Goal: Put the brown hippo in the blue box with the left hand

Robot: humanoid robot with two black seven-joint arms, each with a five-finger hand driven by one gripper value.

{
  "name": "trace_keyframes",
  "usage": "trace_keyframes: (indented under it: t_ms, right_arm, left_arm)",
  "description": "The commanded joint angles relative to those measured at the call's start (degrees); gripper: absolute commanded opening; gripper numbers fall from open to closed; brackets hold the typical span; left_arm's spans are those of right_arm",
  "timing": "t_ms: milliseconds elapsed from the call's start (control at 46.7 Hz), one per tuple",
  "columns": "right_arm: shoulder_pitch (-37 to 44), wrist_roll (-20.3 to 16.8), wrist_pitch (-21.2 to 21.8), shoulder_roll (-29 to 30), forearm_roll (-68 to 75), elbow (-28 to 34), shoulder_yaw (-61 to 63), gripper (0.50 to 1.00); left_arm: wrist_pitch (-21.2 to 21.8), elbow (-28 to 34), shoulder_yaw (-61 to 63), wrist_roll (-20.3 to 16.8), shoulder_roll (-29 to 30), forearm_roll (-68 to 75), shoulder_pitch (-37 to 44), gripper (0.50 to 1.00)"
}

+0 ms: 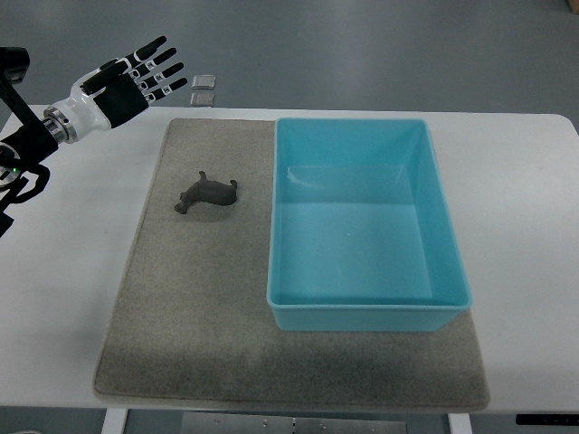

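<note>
A grey felt mat (226,362) covers the middle of a white tabletop (525,199), its near edge running close to the front of the tabletop. On the mat's right half sits 1 blue box (366,312), a rectangular open-topped plastic bin whose near wall stands closest to the camera and whose inside holds nothing. To the box's left, on the bare left half of the mat, lies the brown hippo (206,193), a small dark toy figure resting on the felt just beside the box's left wall but not touching it, roughly level with the far part of the box. Farther back and to the left, the left robot hand (136,80) hangs above the far left corner of the tabletop, well apart from the hippo, its black-and-white fingers (165,77) spread and straight, gripping nothing; its black forearm (77,108) reaches in from the picture's left edge. Beyond the tabletop's far edge, 2 small grey squares (204,89) lie on the grey floor (362,45).
</note>
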Motion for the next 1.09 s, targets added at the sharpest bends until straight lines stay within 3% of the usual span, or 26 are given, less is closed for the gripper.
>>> trace_keyframes:
  t_ms: [0, 707, 1071]
  right_arm:
    - [0.0, 0.0, 0.0, 0.0, 0.0, 0.0, -0.1, 0.936]
    - [0.1, 0.0, 0.0, 0.0, 0.0, 0.0, 0.0, 0.936]
    - [0.1, 0.0, 0.0, 0.0, 0.0, 0.0, 0.0, 0.936]
  left_arm:
    - [0.0, 0.0, 0.1, 0.0, 0.0, 0.2, 0.6, 0.999]
    - [0.0, -0.1, 0.0, -2.5, 0.9, 1.3, 0.6, 0.999]
    - [0.0, -0.5, -0.6, -11.4, 2.1, 15.5, -0.5, 0.999]
